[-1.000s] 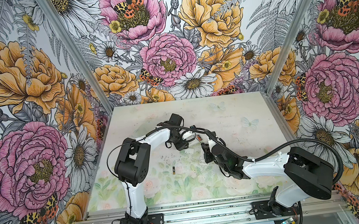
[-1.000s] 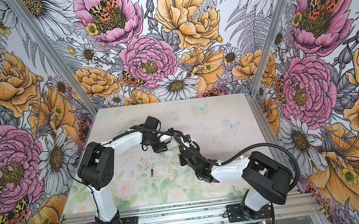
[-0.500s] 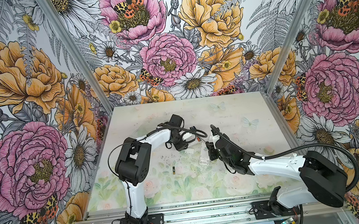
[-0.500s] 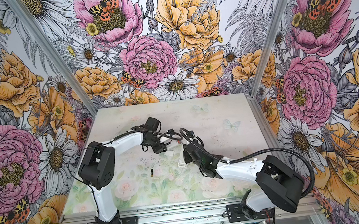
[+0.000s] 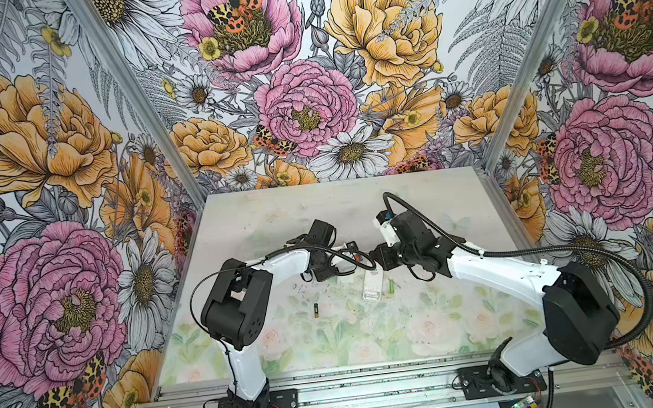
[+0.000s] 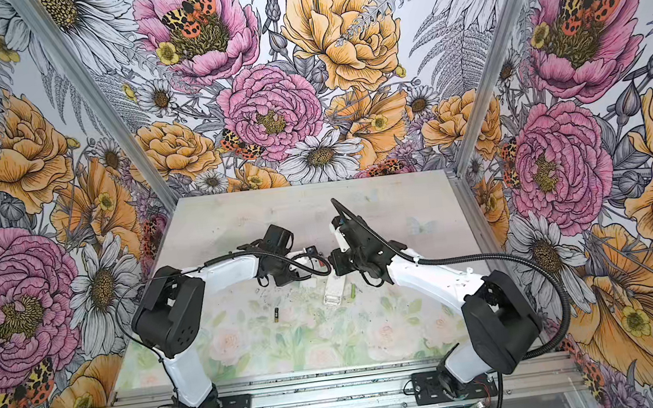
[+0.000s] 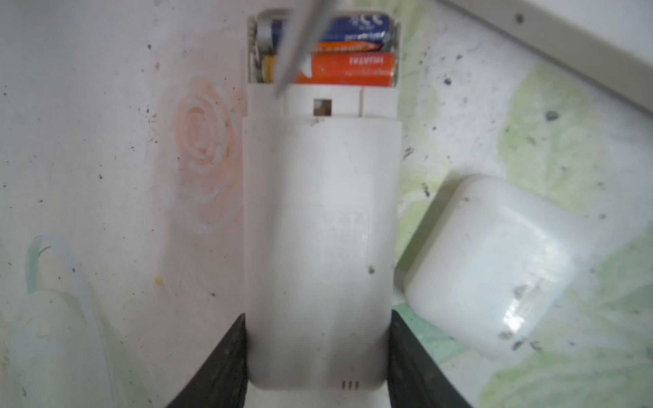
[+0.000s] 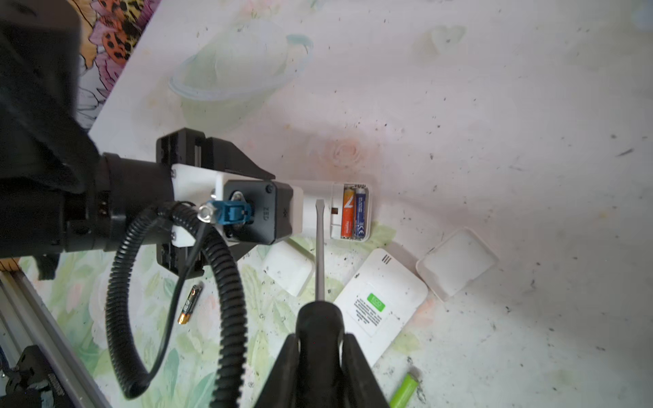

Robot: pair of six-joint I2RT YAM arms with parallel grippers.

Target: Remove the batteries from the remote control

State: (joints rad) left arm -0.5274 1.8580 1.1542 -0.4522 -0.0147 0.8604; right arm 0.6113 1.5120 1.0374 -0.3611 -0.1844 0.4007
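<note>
The desk's [image 5: 435,326] front strip lies bare, its surface scuffed and speckled. Farther in, a black gold-ended battery [image 5: 316,310] lies loose. A lime green battery [image 5: 391,287] sits just beside a flat white second remote [image 5: 372,286]. Mid-desk, the left gripper [image 7: 318,356] clamps the white plastic remote control [image 7: 319,229], whose open bay holds an orange-red battery [image 7: 346,69] and a dark blue battery [image 7: 357,28]. The right gripper [image 8: 319,353] pinches the screwdriver [image 8: 319,247], its steel tip beside the bay. The right arm has risen slightly since a second ago.
</note>
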